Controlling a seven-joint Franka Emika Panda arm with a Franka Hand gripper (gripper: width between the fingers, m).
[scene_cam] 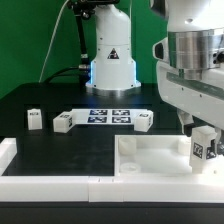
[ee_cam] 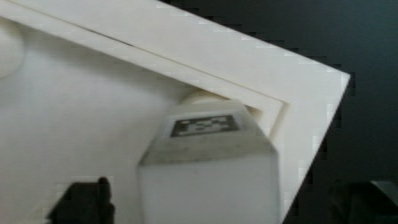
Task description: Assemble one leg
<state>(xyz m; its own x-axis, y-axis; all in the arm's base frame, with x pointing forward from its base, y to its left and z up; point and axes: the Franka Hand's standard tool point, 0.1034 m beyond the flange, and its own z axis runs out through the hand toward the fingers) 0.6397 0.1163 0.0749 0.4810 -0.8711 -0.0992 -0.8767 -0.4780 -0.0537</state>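
Observation:
My gripper (scene_cam: pixel 201 133) is open around a white leg (scene_cam: pixel 204 150) with a black-and-white tag, upright at the near corner of the large white square panel (scene_cam: pixel 150 158) on the exterior view's right. In the wrist view the leg (ee_cam: pixel 205 165) runs between my dark fingers (ee_cam: pixel 80 202), its tagged end against the panel's corner (ee_cam: pixel 267 80). Whether the leg sits in a corner socket I cannot tell. Three more legs lie on the black table: one (scene_cam: pixel 35 119), a second (scene_cam: pixel 64 122) and a third (scene_cam: pixel 144 120).
The marker board (scene_cam: pixel 108 115) lies between the loose legs at the back. A white L-shaped fence (scene_cam: pixel 45 185) runs along the front and the exterior view's left. The robot base (scene_cam: pixel 112 65) stands behind the board.

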